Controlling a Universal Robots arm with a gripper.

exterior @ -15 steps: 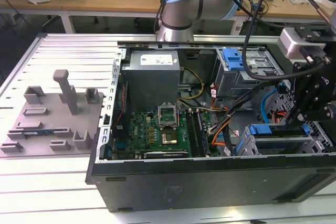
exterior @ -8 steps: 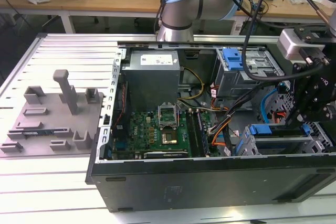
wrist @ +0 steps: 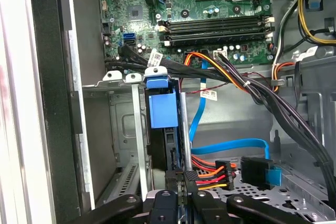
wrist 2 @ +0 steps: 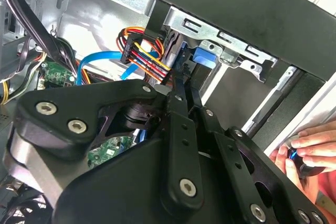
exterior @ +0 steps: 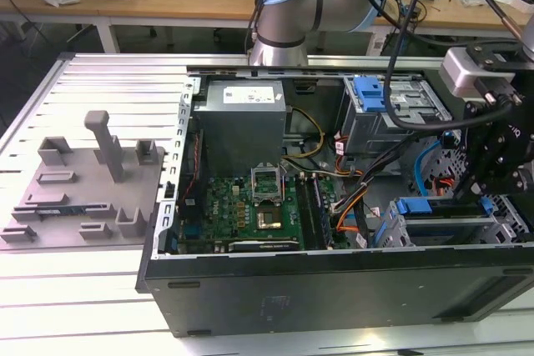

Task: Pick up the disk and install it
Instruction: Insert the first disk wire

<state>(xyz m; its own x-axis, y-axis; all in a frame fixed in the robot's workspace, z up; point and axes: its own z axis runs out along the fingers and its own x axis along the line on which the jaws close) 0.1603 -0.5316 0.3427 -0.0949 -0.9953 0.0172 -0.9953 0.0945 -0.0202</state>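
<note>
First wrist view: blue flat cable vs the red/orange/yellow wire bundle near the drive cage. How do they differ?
The blue flat cable is one single-coloured band; the wire bundle is several thin red, orange and yellow wires. The blue flat cable sweeps in a long curve across the grey case wall; the wire bundle runs short and straight toward the drive cage. Both end in black plugs.

the computer case [exterior: 334,298] lies open on the table [exterior: 75,306], a fixture tray [exterior: 83,181] beside it on the exterior view's left. inside, the power supply [exterior: 242,118] sits far, the motherboard [exterior: 259,206] nearer. on the exterior view's right stand the far drive cage [exterior: 392,114] and the near drive cage [exterior: 455,227], the disk [wrist: 163,111] slotted in the latter under the gripper [exterior: 496,181].
</note>
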